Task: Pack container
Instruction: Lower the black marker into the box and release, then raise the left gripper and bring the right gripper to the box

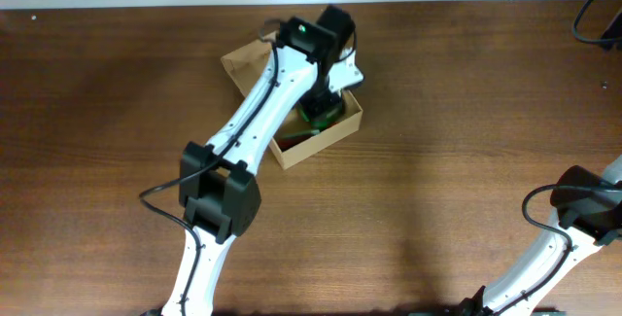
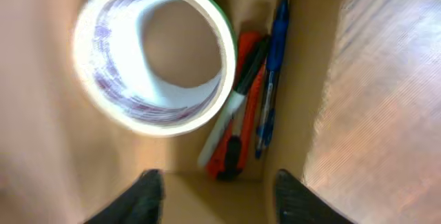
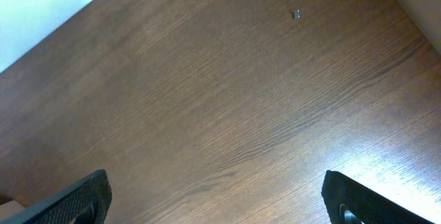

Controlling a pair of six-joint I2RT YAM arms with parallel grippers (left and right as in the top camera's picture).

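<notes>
Left arm (image 1: 233,151): comes in from the near table edge and runs diagonally up and to the right. The dark elbow block sits low, the white forearm link is stretched long, and the wrist (image 1: 316,39) is at the far end with the tool pointing down.
Left gripper (image 2: 220,193): jaws apart, unloaded. Both dark fingertips (image 2: 148,191) show at the bottom of the wrist view.
Right arm (image 1: 583,209): folded at the lower right corner, only partly in the overhead view.
Right gripper (image 3: 220,200): jaws spread wide, unloaded, facing down.
</notes>
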